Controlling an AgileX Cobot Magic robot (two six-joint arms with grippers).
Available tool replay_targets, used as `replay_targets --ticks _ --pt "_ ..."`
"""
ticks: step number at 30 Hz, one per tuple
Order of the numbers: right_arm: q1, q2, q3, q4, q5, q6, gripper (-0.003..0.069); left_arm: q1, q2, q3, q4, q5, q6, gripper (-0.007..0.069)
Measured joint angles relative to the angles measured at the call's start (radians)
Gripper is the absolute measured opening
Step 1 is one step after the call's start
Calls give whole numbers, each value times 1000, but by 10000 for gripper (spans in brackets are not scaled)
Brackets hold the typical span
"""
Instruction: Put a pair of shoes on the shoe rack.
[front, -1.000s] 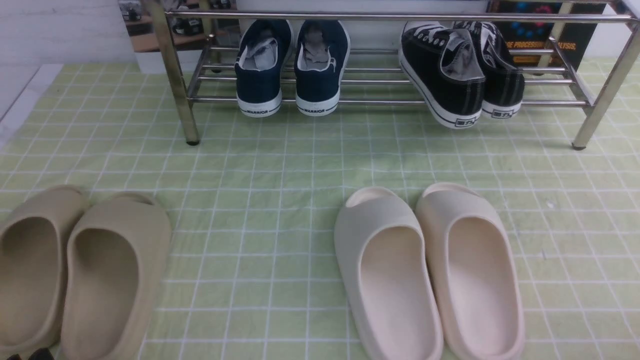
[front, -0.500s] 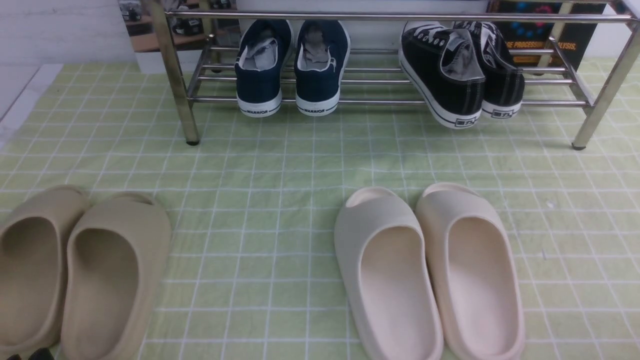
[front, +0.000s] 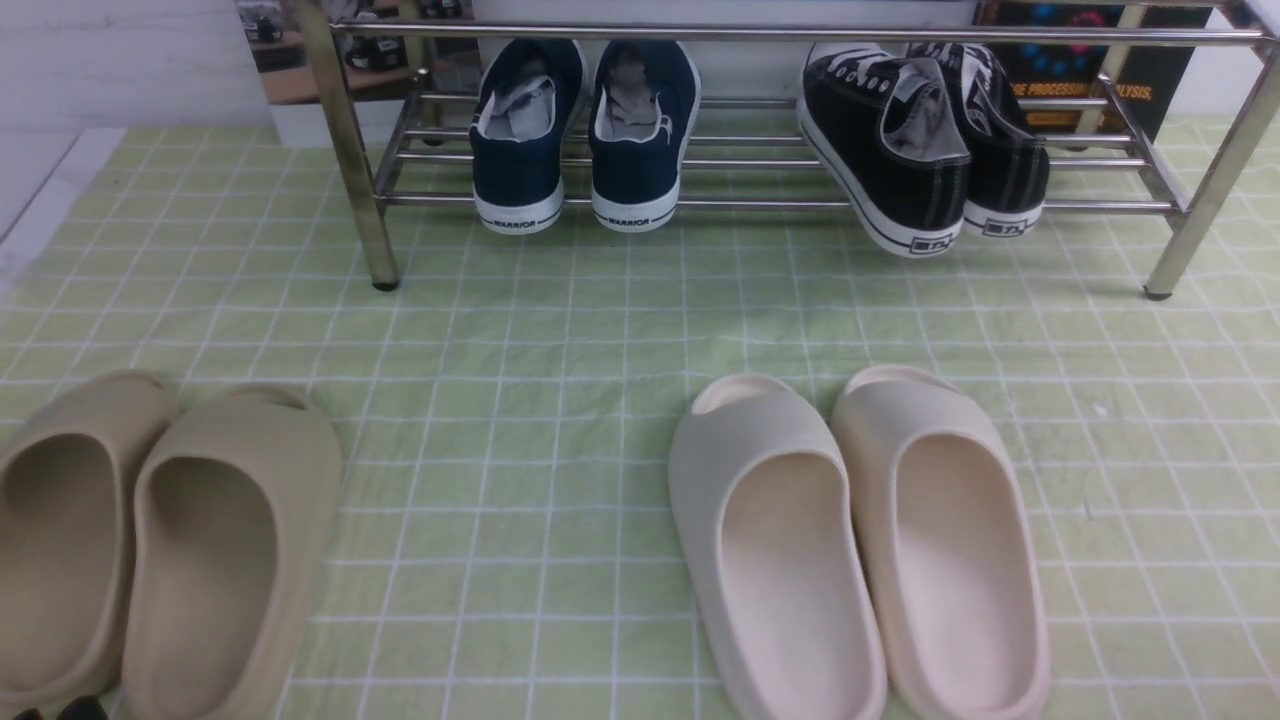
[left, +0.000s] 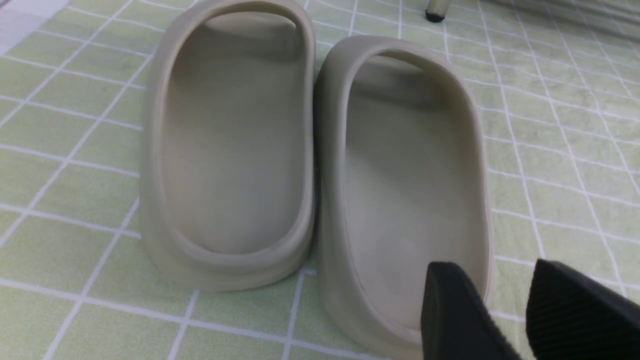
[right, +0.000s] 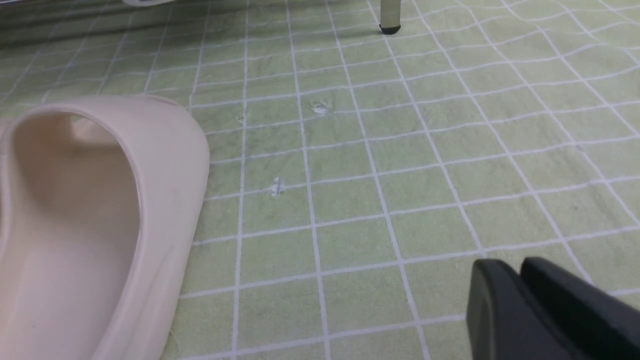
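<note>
Two black canvas sneakers (front: 925, 140) with white soles and grey lining sit on the right part of the chrome shoe rack (front: 780, 205), heels toward me; the left one leans over the front bar. My left gripper (left: 505, 295) is open and empty, low over the heel of a tan slide (left: 405, 190); its tip shows at the front view's bottom left corner (front: 60, 710). My right gripper (right: 517, 280) is shut and empty, low over the cloth, beside a cream slide (right: 90, 220). The right gripper is out of the front view.
Two navy WARRIOR sneakers (front: 585, 135) stand on the rack's left part. A tan pair of slides (front: 160, 540) lies at front left, a cream pair (front: 860, 540) at front centre-right, on a green checked cloth (front: 520, 340). Rack legs (front: 350, 160) stand on the cloth.
</note>
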Motion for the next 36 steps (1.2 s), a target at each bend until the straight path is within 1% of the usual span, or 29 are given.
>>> replay_targets --ticks 36 --pt "0 0 0 0 0 0 145 0 0 0 0 -3 0 238"
